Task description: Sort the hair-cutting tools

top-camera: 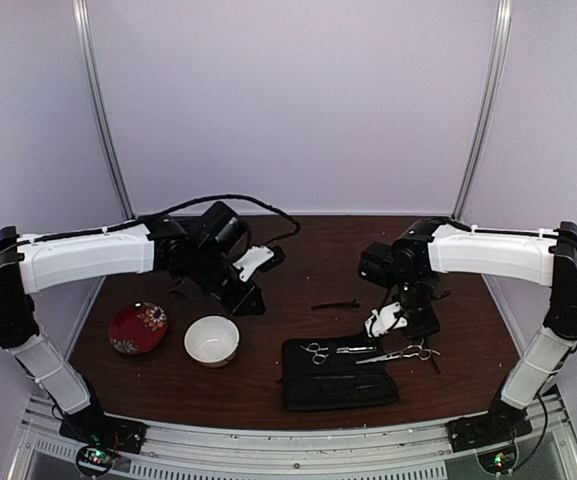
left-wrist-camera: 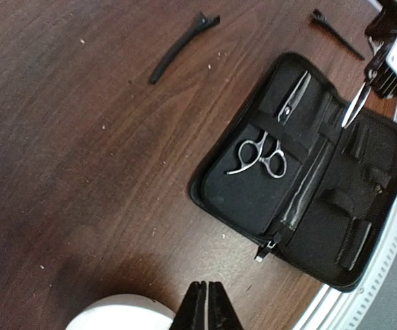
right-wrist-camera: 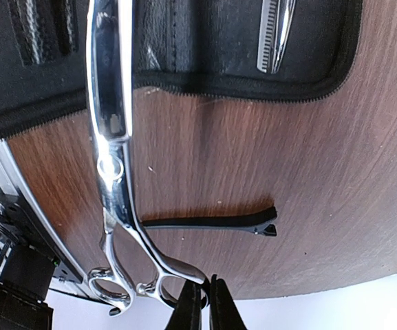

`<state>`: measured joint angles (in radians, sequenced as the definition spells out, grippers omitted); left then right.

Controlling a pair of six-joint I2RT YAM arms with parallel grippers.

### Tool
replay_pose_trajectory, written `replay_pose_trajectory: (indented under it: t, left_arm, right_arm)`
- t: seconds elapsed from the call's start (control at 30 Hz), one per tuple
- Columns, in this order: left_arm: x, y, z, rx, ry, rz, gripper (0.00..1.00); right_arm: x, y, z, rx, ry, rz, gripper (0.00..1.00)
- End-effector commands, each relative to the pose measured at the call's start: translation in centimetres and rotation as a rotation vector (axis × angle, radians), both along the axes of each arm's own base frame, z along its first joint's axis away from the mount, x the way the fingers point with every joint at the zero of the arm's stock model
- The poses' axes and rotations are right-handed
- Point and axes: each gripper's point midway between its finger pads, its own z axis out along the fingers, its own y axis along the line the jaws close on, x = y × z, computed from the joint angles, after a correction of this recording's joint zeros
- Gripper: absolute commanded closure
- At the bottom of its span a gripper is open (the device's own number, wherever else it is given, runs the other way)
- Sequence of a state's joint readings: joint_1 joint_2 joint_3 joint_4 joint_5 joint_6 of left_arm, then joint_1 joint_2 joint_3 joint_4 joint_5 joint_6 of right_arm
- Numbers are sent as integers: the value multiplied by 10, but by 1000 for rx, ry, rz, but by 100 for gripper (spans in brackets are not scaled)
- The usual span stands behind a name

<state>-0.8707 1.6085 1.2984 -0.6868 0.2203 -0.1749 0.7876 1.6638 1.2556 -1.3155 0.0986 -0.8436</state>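
Silver and gleaming, the gripped scissors sat in the right pincer, its fingers clamped on the handle end beside the rings. The blades reached over the zipped edge of the open black pouch. The second scissors lay inside that pouch. The left pincer hung near the white bowl, its fingers pressed together on nothing. One black clip lay on the brown bench beyond the pouch. Another black clip lay close to the right pincer.
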Motion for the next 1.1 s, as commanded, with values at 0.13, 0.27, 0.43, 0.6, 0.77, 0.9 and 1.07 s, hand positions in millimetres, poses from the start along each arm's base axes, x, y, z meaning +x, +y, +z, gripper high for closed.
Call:
replay_pose_trajectory:
  t: [0.13,0.27,0.43,0.6,0.77,0.9,1.07]
  left_arm:
    - [-16,-7,-54,113,128,16,100]
    - [-24,-11,-66,165,150,7,100]
    - [-31,-12,-74,170,195,17,100]
    - [-40,-11,-76,113,224,39,100]
    - [-44,-15,-84,87,244,26,100]
    - [-46,-14,-88,88,253,23,100]
    - [-49,-17,-88,69,271,19,100]
  right_arm:
    - [16,4,15,-49,-20,-19,100]
    - [19,8,6,-66,-10,-39,100]
    - [18,5,-10,-106,-4,-53,100]
    - [14,7,-20,-103,-13,-67,100]
    - [20,13,-27,-102,-54,-86,100]
    - [25,14,-29,-112,-96,-86,100]
    - [23,16,-34,-116,-111,-50,100]
